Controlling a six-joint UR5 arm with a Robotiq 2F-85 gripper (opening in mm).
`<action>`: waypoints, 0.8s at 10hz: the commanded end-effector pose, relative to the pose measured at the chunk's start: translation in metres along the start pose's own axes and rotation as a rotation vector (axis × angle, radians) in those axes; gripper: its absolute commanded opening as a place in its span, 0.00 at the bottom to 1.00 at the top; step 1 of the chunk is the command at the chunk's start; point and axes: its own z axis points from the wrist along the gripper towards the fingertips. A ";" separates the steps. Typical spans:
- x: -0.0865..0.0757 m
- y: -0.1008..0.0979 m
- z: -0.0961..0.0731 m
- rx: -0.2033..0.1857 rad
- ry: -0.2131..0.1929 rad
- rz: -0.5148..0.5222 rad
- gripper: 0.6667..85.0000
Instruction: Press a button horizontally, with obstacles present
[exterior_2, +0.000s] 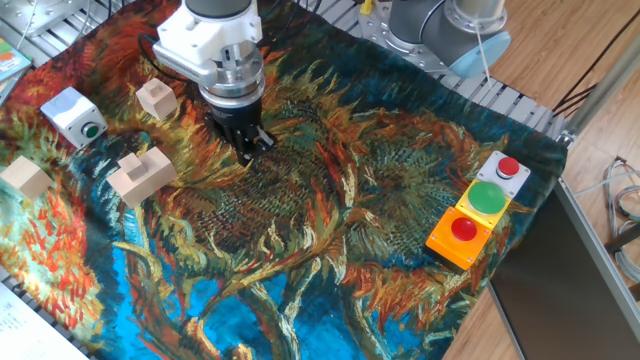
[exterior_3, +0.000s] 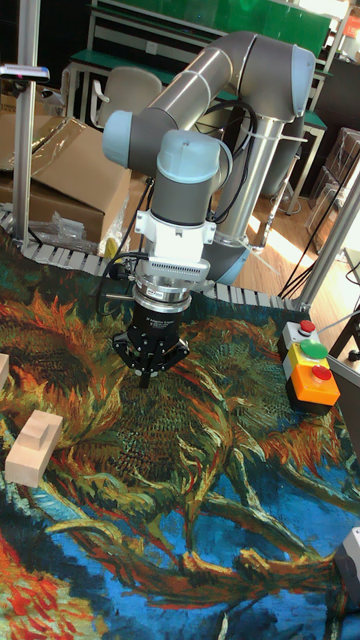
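Note:
The button (exterior_2: 91, 129) is a small green disc on the side face of a white-and-grey box (exterior_2: 70, 110) at the cloth's far left. The obstacles are pale wooden blocks: a small cube (exterior_2: 155, 98), a notched block (exterior_2: 142, 173) (exterior_3: 33, 443) and another cube (exterior_2: 25, 177). My gripper (exterior_2: 247, 150) (exterior_3: 148, 377) points down at the cloth, to the right of the first cube and well right of the button box. Its fingertips meet, shut on nothing. The button box is out of the tall fixed view.
A stack of button boxes stands at the right: a red button on white (exterior_2: 508, 168), a green dome on yellow (exterior_2: 488, 198), a red button on orange (exterior_2: 463, 230). The painted cloth (exterior_2: 330, 230) covers the table. The robot base (exterior_2: 450, 30) stands behind.

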 end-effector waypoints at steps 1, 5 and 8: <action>0.008 -0.007 -0.001 0.027 0.029 -0.059 0.01; 0.002 -0.005 -0.001 0.018 0.009 -0.138 0.01; 0.002 0.017 -0.001 -0.062 0.001 -0.079 0.01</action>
